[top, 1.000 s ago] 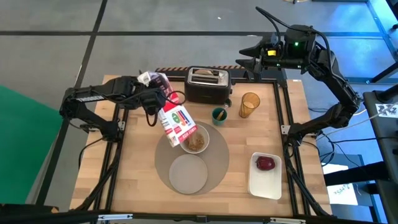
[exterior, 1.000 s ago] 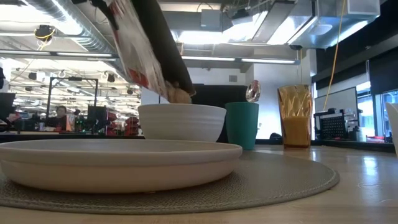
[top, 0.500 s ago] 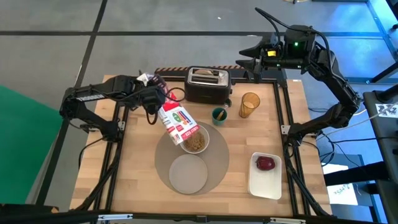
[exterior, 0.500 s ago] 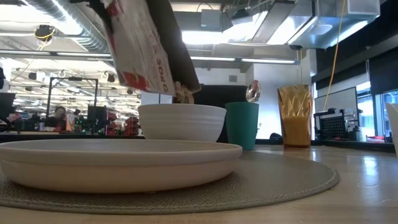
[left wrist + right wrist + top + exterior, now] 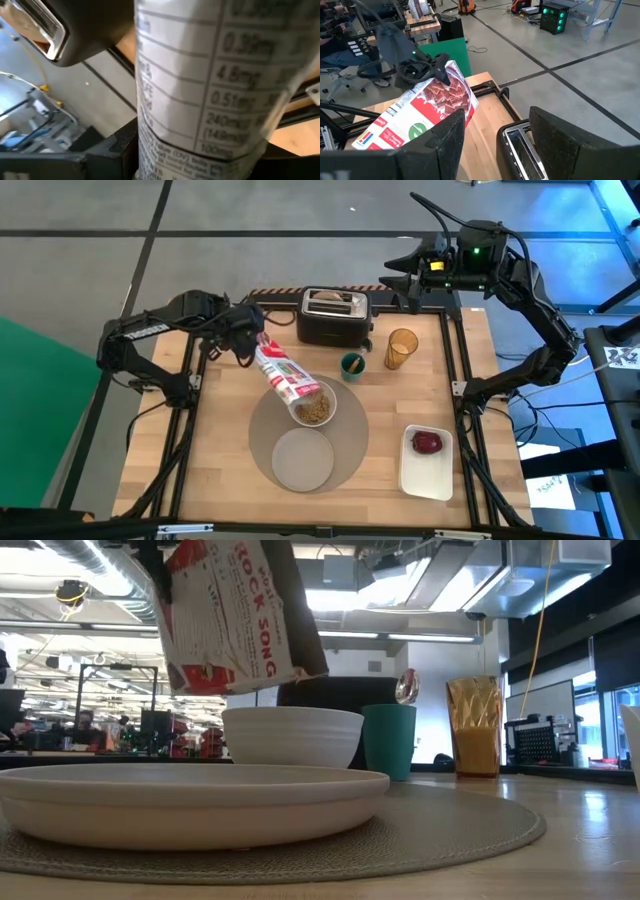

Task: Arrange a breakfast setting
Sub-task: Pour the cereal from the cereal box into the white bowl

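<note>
Left gripper clenched on cereal box, tilted over white bowl. Right gripper parked behind toaster, fingers apart.

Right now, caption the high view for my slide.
Left gripper tilts cereal bag over white bowl.

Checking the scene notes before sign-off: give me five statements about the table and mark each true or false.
1. The left hand holds the cereal bag tilted over the white bowl. True.
2. The bowl is empty. False: it holds brown cereal.
3. The red apple lies on the white tray. True.
4. The small plate sits off the placemat. False: it rests on it.
5. The right hand grips the amber cup. False: it is raised behind the table, apart from the cup.
</note>
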Robot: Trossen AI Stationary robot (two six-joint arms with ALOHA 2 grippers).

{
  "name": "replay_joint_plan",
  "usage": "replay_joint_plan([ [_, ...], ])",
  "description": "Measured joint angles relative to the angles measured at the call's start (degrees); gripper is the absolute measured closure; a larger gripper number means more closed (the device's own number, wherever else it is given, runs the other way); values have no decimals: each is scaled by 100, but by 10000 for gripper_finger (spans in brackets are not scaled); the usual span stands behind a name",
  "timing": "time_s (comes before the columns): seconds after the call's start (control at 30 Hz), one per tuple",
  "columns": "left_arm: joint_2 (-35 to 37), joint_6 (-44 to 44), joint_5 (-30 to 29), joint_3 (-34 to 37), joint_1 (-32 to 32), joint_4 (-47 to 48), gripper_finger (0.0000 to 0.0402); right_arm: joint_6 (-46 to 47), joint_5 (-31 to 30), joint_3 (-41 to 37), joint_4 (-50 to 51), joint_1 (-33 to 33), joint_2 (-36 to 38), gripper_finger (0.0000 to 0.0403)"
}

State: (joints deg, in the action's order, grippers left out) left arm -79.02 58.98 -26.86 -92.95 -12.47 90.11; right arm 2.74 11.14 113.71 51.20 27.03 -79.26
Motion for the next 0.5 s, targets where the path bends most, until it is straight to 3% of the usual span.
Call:
replay_joint_plan([
  [0.17, 11, -6, 645, 0, -379, -4, 210, 2, 0, 0, 0, 0, 0, 189],
  [0.3, 180, -45, 1762, 0, -992, -34, 210, 0, 0, 0, -2, 0, 0, 189],
  [0.5, 613, -25, 2748, 0, -1999, -304, 211, 0, 0, 0, -10, 0, 0, 189],
])
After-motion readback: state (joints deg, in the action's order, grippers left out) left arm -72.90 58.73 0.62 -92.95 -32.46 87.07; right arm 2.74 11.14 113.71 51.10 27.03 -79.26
